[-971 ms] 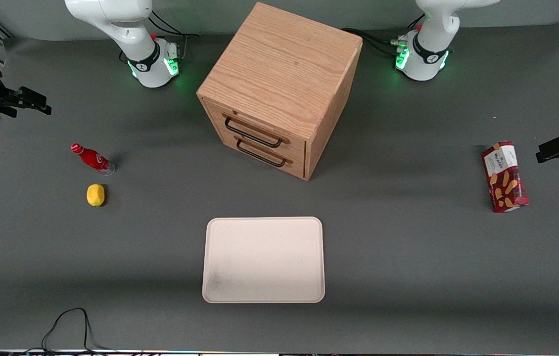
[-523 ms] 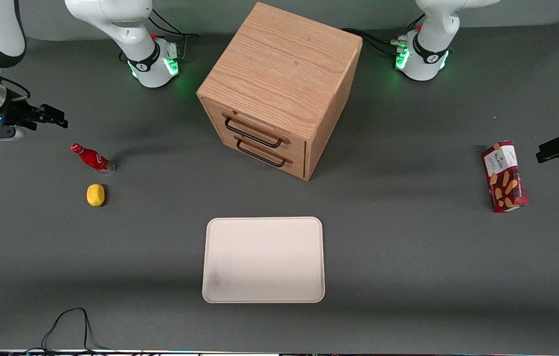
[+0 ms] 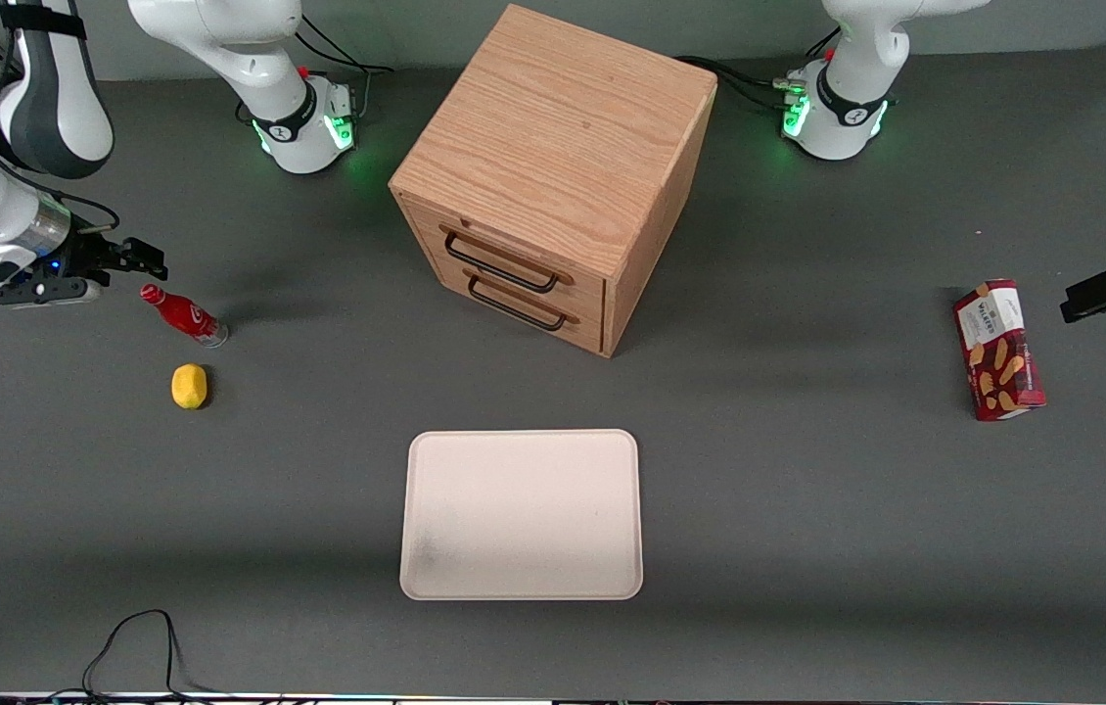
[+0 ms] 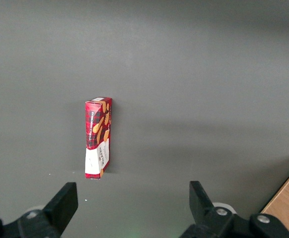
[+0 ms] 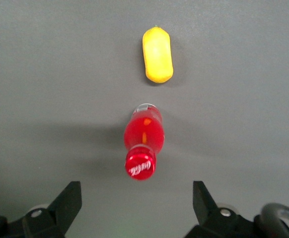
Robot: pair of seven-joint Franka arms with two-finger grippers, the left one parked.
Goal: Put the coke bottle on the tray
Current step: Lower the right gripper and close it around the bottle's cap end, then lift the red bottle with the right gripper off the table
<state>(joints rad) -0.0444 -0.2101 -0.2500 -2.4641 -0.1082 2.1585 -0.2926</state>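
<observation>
The coke bottle (image 3: pixel 183 315) is small and red with a red cap, and it stands on the grey table toward the working arm's end. In the right wrist view I look down on its cap, and the bottle (image 5: pixel 143 141) lies just ahead of my open fingers. My gripper (image 3: pixel 144 260) hovers above the table close to the bottle's cap, a little farther from the front camera; the gripper (image 5: pixel 136 192) holds nothing. The pale beige tray (image 3: pixel 522 514) lies flat and bare near the table's front, midway along it.
A yellow lemon (image 3: pixel 189 386) (image 5: pixel 157 54) lies beside the bottle, nearer the front camera. A wooden two-drawer cabinet (image 3: pixel 553 176) stands mid-table, farther back than the tray. A red snack box (image 3: pixel 998 351) (image 4: pixel 99 144) lies toward the parked arm's end. A black cable (image 3: pixel 137 651) loops at the front edge.
My arm has swung in from the table's edge and come down toward the bottle, so the gripper now sits close by its cap. The bottle, lemon and tray have not moved.
</observation>
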